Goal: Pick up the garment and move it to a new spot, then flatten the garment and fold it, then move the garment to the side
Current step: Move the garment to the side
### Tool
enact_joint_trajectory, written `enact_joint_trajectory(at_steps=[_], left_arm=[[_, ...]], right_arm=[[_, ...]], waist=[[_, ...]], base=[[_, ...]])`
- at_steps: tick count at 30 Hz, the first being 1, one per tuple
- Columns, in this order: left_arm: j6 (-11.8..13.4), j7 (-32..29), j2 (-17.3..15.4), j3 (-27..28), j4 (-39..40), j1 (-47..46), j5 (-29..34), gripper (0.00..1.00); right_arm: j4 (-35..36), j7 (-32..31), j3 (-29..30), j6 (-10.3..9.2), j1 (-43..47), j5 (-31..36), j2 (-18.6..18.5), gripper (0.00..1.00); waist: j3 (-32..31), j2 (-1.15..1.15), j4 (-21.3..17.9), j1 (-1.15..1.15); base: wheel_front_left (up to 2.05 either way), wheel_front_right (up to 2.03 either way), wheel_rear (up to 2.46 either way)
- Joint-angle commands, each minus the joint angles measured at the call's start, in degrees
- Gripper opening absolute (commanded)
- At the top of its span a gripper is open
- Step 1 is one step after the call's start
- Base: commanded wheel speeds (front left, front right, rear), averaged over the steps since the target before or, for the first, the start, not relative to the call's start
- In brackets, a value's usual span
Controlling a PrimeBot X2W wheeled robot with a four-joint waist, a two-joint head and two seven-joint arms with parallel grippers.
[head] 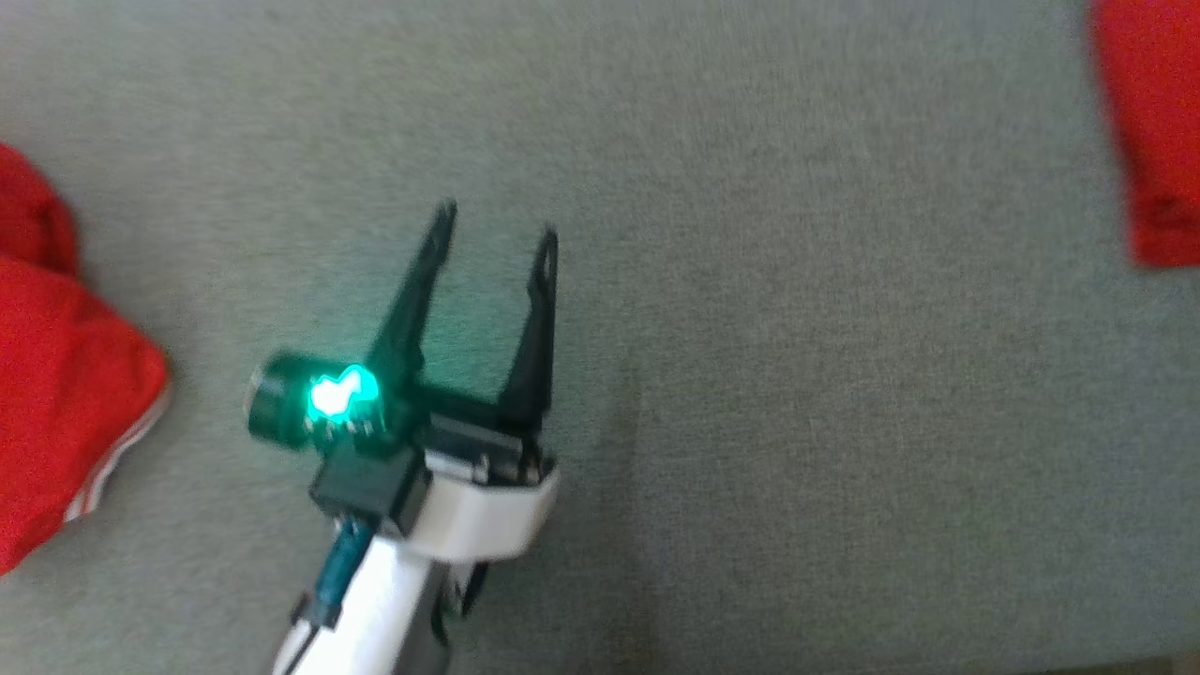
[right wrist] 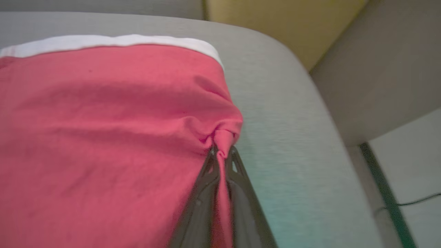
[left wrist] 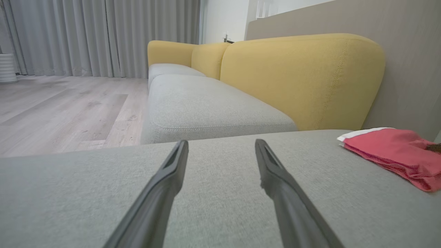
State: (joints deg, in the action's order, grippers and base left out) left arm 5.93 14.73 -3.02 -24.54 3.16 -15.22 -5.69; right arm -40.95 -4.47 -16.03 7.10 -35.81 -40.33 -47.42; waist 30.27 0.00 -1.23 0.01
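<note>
The garment (right wrist: 103,131) is red cloth with a white band along its far edge, lying on a grey cushion (right wrist: 293,137). My right gripper (right wrist: 222,153) is shut on a bunched fold at the garment's right edge, with cloth pinched between the two dark fingers. In the head view a part of the red garment (head: 1144,131) lies at the top right corner. The left wrist view has the garment (left wrist: 396,155) to the right. My left gripper (head: 497,225) hovers open over bare grey cushion, well left of the garment, with nothing between its fingers (left wrist: 165,186).
Another red cloth with white stripes (head: 66,403) lies at the left edge of the head view. Yellow sofa backrests (left wrist: 299,79) and a second grey seat (left wrist: 206,106) stand beyond the cushion. Wooden floor (left wrist: 62,110) and grey curtains are to the left.
</note>
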Motion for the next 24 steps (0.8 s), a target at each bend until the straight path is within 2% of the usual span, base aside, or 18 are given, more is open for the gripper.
enact_joint_trajectory(at_steps=[1, 6, 9, 10, 14, 15, 17, 18, 24], left_arm=[[-0.28, 0.27, 0.14, 1.78, 2.09, -1.44, 0.81, 1.0], [-2.39, 0.27, 0.14, 1.54, 2.75, -6.18, 0.35, 1.0], [-2.56, 0.27, 0.14, 1.38, 2.68, -7.81, -0.22, 1.0], [-2.41, 0.27, 0.14, 1.22, 2.59, -8.13, -0.53, 1.0], [-1.1, 0.27, 0.14, 0.56, 1.99, -7.99, -1.83, 1.0], [-0.73, 0.27, 0.14, 0.52, 1.72, -7.58, -2.23, 1.0], [-0.13, 0.27, 0.14, 0.77, 0.83, -6.43, -2.96, 1.0], [-0.13, 0.27, 0.14, 0.77, 0.83, -6.43, -2.96, 1.0], [1.01, 0.27, 0.14, 3.07, -1.59, -2.17, -5.04, 1.0]], right_arm=[[0.24, 0.95, 0.74, 0.39, 0.15, 0.79, -3.96, 0.0], [-4.06, 4.17, 5.02, 0.39, -2.99, 5.53, -8.64, 0.0], [-7.21, 6.72, 7.45, 0.39, -5.48, 11.1, -9.29, 0.02], [-8.36, 7.41, 8.43, 0.39, -6.32, 12.85, -8.91, 1.0], [-12.53, 11.61, 13.44, 0.39, -9.29, 21.66, -6.0, 1.0], [-13.24, 12.92, 15.08, 0.39, -9.98, 23.89, -4.63, 1.0], [-14.06, 14.12, 17.75, 0.39, -10.56, 25.95, 0.5, 1.0], [-14.06, 14.12, 17.75, 0.39, -10.56, 25.95, 0.5, 1.0], [-10.6, 16.17, 17.42, 0.39, -6.32, 28.83, 15.41, 1.0]], waist=[[4.94, 0.0, -2.42, -0.01], [9.34, 0.0, -2.55, -0.01], [9.99, 0.0, -1.97, -0.01], [9.84, 0.0, -1.61, -0.01], [7.53, 0.0, -0.07, -0.01], [6.68, 0.0, 0.28, -0.01], [4.38, 0.0, 0.88, -0.01], [4.38, 0.0, 0.88, -0.01], [-3.71, 0.0, 1.99, -0.01]], base=[[0.0, 0.0, 0.0], [0.0, 0.0, 0.0], [0.0, 0.0, 0.0], [0.0, 0.0, 0.0], [0.0, 0.0, 0.0], [0.0, 0.0, 0.0], [0.0, 0.0, 0.0], [0.0, 0.0, 0.0], [0.0, 0.0, 0.0]])
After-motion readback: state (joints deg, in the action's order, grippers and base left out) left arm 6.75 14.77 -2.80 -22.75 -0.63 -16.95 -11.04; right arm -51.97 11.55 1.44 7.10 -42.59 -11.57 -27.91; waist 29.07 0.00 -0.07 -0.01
